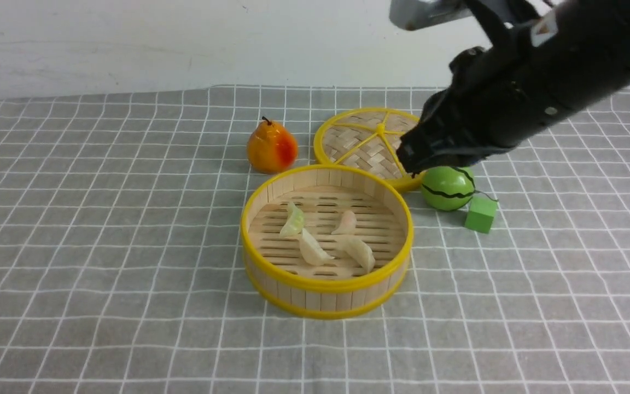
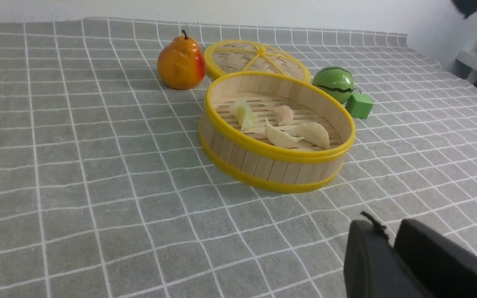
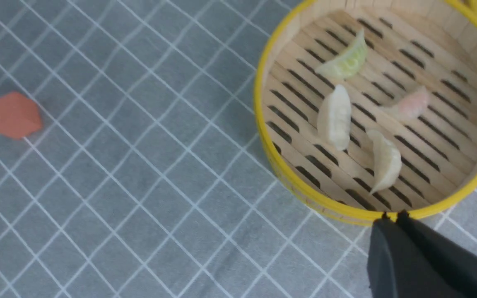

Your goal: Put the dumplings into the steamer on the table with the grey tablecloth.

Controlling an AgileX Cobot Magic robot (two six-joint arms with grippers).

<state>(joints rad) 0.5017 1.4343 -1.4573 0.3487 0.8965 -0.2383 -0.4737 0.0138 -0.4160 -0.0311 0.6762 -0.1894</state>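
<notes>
The steamer (image 1: 323, 298) stands mid-table on the grey tablecloth (image 1: 101, 246). All the dumplings lie on its slatted floor: a pale green one (image 1: 293, 220), a pale pink one (image 1: 346, 222) and two cream-white ones (image 1: 313, 249) (image 1: 360, 253). My right gripper (image 1: 409, 158) hangs shut and empty high up near the steamer's right rim. In the right wrist view the right gripper (image 3: 391, 217) sits over the steamer's rim (image 3: 263, 124). My left gripper (image 2: 383, 229) is part open and empty over bare cloth, well away from the steamer (image 2: 271, 165). It is out of the front view.
A flat woven lid (image 1: 367, 142) lies behind the steamer. A pear (image 1: 271, 146) stands to the lid's left. A striped green ball (image 1: 448, 187) and a green cube (image 1: 480, 214) are to the steamer's right. An orange-red block (image 3: 13, 114) shows only in the right wrist view.
</notes>
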